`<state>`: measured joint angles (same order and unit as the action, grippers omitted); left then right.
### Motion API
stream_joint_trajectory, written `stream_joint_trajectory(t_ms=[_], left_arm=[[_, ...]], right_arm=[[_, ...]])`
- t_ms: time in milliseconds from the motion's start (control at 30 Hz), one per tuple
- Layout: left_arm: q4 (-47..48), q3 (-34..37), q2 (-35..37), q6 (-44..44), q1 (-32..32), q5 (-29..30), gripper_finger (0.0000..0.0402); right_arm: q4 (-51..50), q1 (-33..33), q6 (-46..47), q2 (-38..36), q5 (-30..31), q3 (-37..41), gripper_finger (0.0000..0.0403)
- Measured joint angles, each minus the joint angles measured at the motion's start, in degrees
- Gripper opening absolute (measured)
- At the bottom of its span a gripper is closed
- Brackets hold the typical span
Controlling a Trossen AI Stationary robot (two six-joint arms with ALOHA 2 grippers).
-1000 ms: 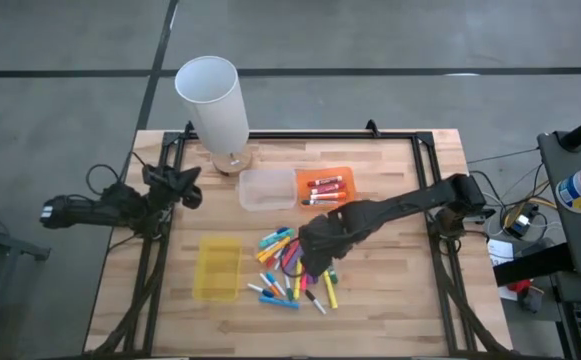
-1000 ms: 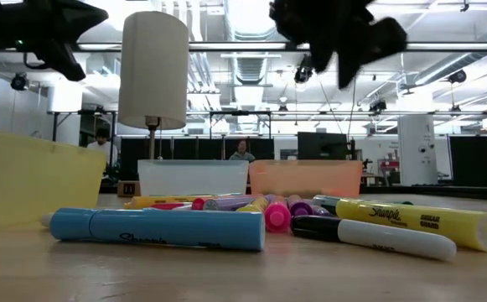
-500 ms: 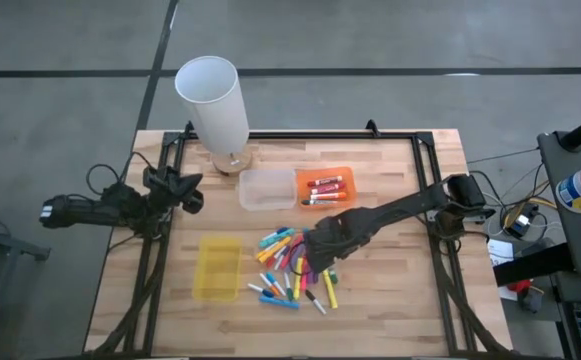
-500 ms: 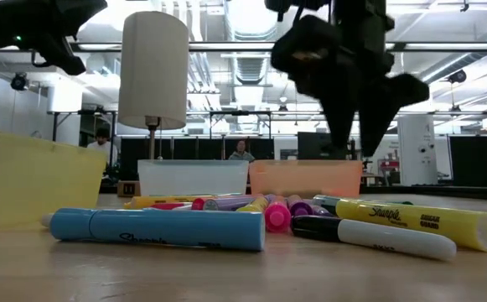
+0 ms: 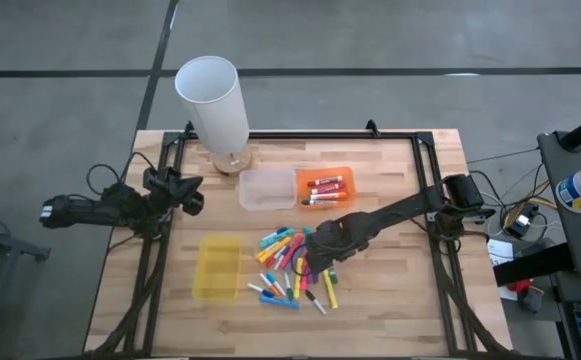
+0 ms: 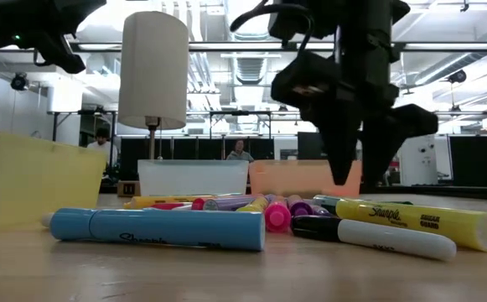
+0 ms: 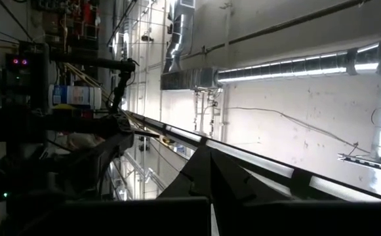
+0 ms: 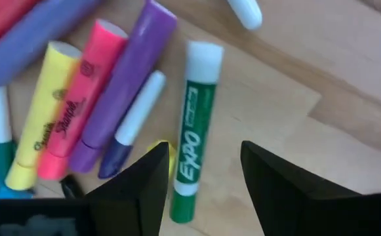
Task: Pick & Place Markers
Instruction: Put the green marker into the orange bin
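Left arm [image 5: 120,205]: black, jointed, with looping black cables.
Right arm [image 5: 400,212]: black, slim links, boxy base.
Right fingers [image 8: 138,190]: dark, flat, blunt.

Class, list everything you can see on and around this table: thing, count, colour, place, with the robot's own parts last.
markers: a heap, mixed colours, table centre
markers in orange tray: several, red and dark
orange tray: one, far centre
clear tray: one, beside the orange tray
yellow tray: one, near left
white cylinder: one, far left on a round base
table: one, light wood
left gripper: shut, at the left edge
right gripper: open, over a green marker
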<state>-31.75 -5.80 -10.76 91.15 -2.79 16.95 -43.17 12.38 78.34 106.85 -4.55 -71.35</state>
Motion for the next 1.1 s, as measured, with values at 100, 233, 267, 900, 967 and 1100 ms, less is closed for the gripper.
stream_joint_trajectory(t_ms=[100,233,267,900,967,1100], left_arm=[[0.0,0.0,0.1,0.0,0.0,0.0,0.0000],[0.0,0.0,0.1,0.0,0.0,0.0,0.0000],[0.0,0.0,0.1,0.0,0.0,0.0,0.0000],[0.0,0.0,0.1,0.3,0.0,0.0,0.0000],[0.0,0.0,0.1,0.3,0.0,0.0,0.0000],[0.0,0.1,0.1,0.3,0.0,0.0,0.0000]], right_arm=[[1.9,-0.1,0.0,0.2,1.1,0.0,0.0181],[1.6,-0.2,0.1,0.4,2.0,0.3,0.0176],[1.6,-0.3,0.1,0.7,2.0,0.3,0.0175],[-10.4,-0.4,-14.4,12.9,0.0,-12.5,0.0129],[-11.2,-0.6,-16.4,13.0,0.0,-13.2,0.0103],[-13.0,-1.3,-19.3,12.7,-0.3,-13.8,0.0051]])
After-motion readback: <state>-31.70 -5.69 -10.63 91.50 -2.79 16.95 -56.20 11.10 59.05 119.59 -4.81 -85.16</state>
